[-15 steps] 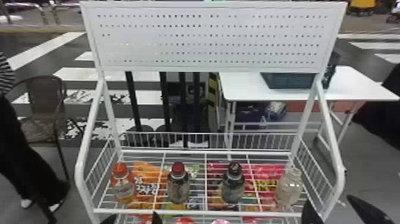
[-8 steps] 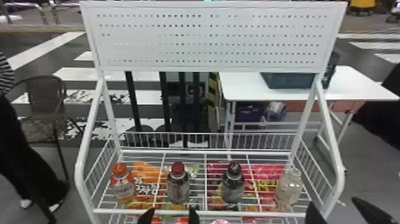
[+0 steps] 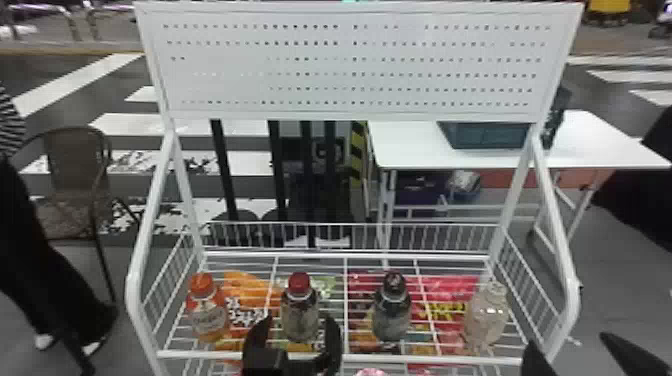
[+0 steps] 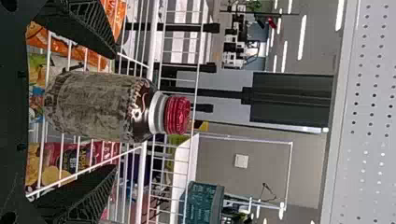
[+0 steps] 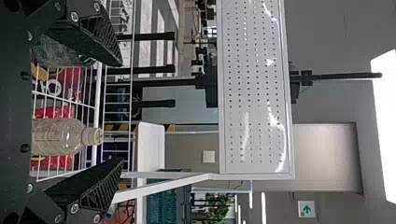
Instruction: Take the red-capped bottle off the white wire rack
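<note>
1. Nothing has been lifted: the red-capped bottle (image 3: pixel 300 312) stands upright on the upper shelf of the white wire rack (image 3: pixel 440 359), second from the left in the head view's row of four.
2. What appears done is the lining up. The left gripper (image 4: pixel 116 111) is spread wide, one finger toward each side of the bottle, with a visible gap on both sides in its wrist view. It grasps nothing.
3. The closing, the lift and the carry clear of the rack are all left, so I judge the task to be at the end of its approach.
4. Next, the gripper probably needs to go a little deeper over the front rail, until its pads flank the bottle's body, then squeeze.
5. The orange-capped bottle (image 3: pixel 205 315) and the black-capped bottle (image 3: pixel 392 315) stand apart on either side; a sideways drift could knock one. The rail could also catch the bottle's base if the lift is too low.
6. The right gripper (image 5: pixel 122 112) is released and empty, near the rack's right front corner, with no evident part in this step.
</note>
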Motion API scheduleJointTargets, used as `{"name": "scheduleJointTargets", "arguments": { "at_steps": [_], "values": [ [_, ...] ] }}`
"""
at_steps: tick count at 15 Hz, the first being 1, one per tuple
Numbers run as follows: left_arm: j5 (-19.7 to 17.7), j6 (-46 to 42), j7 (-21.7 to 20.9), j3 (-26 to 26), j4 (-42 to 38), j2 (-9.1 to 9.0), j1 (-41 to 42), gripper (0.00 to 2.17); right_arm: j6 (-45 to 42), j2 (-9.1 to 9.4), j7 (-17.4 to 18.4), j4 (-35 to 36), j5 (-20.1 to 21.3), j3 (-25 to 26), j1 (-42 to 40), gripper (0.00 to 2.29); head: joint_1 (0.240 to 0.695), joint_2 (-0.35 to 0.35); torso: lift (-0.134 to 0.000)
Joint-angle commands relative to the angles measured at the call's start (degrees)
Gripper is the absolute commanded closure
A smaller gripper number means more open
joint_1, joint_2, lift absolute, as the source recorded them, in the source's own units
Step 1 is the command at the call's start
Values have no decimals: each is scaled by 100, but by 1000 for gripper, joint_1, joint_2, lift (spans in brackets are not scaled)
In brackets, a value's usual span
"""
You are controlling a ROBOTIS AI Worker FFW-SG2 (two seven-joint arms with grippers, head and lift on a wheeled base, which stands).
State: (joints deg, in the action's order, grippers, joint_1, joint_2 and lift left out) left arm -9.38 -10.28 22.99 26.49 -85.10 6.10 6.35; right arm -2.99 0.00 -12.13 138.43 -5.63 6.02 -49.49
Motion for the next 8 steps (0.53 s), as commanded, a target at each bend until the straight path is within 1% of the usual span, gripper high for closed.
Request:
{"name": "scheduleJointTargets", "arguments": {
  "at_steps": [1,5,8],
  "values": [
    [-38,5,-40,-3,319,-56,-239,70,14,5,0,17,0,40,-17,174,499,0,0],
    [-38,5,-102,-3,671,-144,-538,80,14,5,-9,44,0,75,-25,174,499,0,0],
    [-29,5,-93,-38,802,-144,-644,107,14,5,-9,53,-18,136,-34,174,499,0,0]
  ]
}}
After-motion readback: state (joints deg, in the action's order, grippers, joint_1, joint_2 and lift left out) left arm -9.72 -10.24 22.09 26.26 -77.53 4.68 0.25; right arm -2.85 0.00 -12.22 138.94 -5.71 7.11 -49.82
